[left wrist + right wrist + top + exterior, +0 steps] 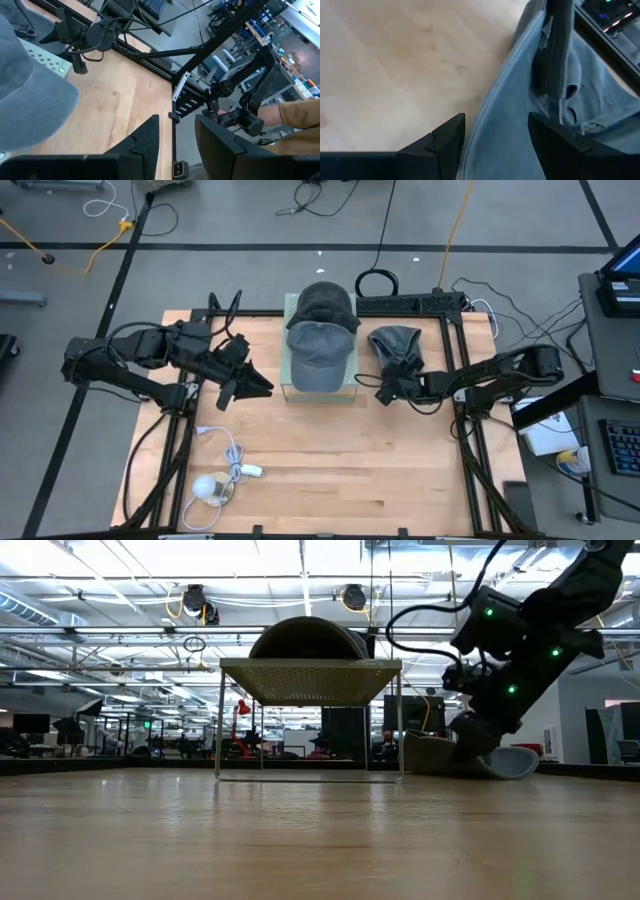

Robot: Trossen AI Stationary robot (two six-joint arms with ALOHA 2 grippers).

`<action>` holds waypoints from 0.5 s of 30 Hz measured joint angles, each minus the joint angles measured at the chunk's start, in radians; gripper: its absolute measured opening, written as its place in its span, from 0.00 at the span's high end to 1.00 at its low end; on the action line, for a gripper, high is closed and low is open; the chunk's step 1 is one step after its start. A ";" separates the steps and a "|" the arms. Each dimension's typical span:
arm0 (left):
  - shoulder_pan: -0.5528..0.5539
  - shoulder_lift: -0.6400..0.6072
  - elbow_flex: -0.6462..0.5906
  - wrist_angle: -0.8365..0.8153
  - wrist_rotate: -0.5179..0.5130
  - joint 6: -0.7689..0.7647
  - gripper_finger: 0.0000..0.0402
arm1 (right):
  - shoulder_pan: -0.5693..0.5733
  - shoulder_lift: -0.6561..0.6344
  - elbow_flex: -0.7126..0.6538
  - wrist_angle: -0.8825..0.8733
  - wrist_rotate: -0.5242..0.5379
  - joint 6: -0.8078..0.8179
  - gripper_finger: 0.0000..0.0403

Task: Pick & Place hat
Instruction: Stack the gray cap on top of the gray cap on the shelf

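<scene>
A grey cap [395,345] lies on the table right of the stand, also seen in the right wrist view [570,100] and low view [505,760]. My right gripper [383,392] [496,122] is open and low at the cap's near side, its fingers on either side of the brim. The pale green stand [292,390] [310,670] carries a blue-grey cap [320,355] and, behind it, a dark cap [325,302]. My left gripper [250,380] [175,130] hangs open just left of the stand, beside the blue-grey cap's brim [30,100], touching nothing. My right gripper comes slanting down from the table's right, and the grey cap's brim edge [485,145] runs between its open fingers [450,130]. Whether either finger touches the brim cannot be told. The cap lies on the table.
A white cable with a plug and a round white object [215,485] lie at the near left corner. Black frame rails [415,305] run along the table's far and side edges. Bare wood [350,470] spans the near middle. A person's sleeve [300,110] shows beyond the table.
</scene>
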 joint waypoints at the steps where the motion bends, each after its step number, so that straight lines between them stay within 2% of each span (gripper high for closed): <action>1: 0.005 0.000 0.000 0.000 0.004 -0.005 0.68 | -0.001 0.008 0.000 0.003 0.008 0.000 0.47; 4: 0.008 0.000 0.000 0.000 0.014 -0.008 0.68 | -0.011 0.012 0.000 -0.004 -0.003 0.001 0.50; 7: 0.008 0.000 0.000 0.000 0.018 0.004 0.68 | -0.023 0.023 0.001 -0.012 -0.025 0.025 0.58; 15: 0.008 0.000 0.000 0.000 0.022 0.002 0.68 | -0.033 0.020 0.001 -0.063 -0.005 0.127 0.94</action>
